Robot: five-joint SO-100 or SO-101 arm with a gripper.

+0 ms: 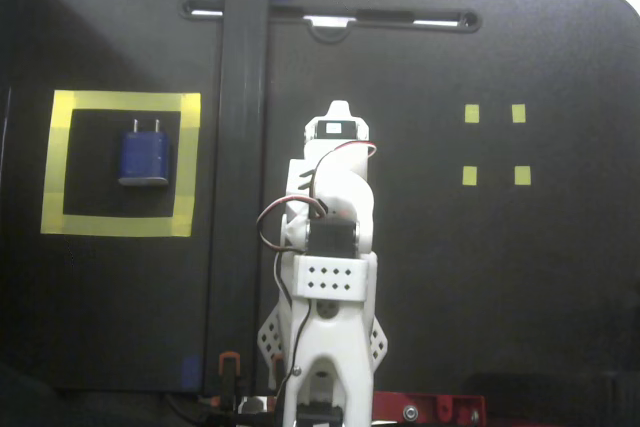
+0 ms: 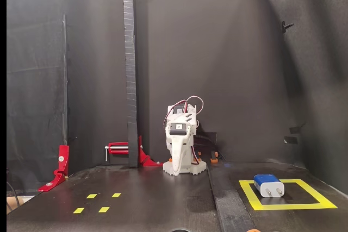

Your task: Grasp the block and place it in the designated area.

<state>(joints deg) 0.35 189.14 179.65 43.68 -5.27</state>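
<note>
1. looking down in a fixed view, you had the block point(image 1: 144, 155) lying inside the designated area point(image 1: 120, 106), a little toward 3 o'clock of the black centre, prongs pointing to 12 o'clock and clear of the yellow tape on every side.
2. in a fixed view from the front, the block point(image 2: 268, 185) sat flat within the tape square point(image 2: 287, 206), prongs toward the camera; judged from that, the placing looked done.
3. your arm point(image 1: 333, 247) was folded back over its base, well apart from the block at about 3 o'clock of it from above, likely parked so it blocked nothing.
4. the gripper point(image 2: 178, 162) hung tip-down at the base and held nothing; its fingers seemed drawn together, but i could not tell for sure.
5. the four small yellow squares point(image 1: 494, 144) lay bare at 3 o'clock of the arm.
</note>
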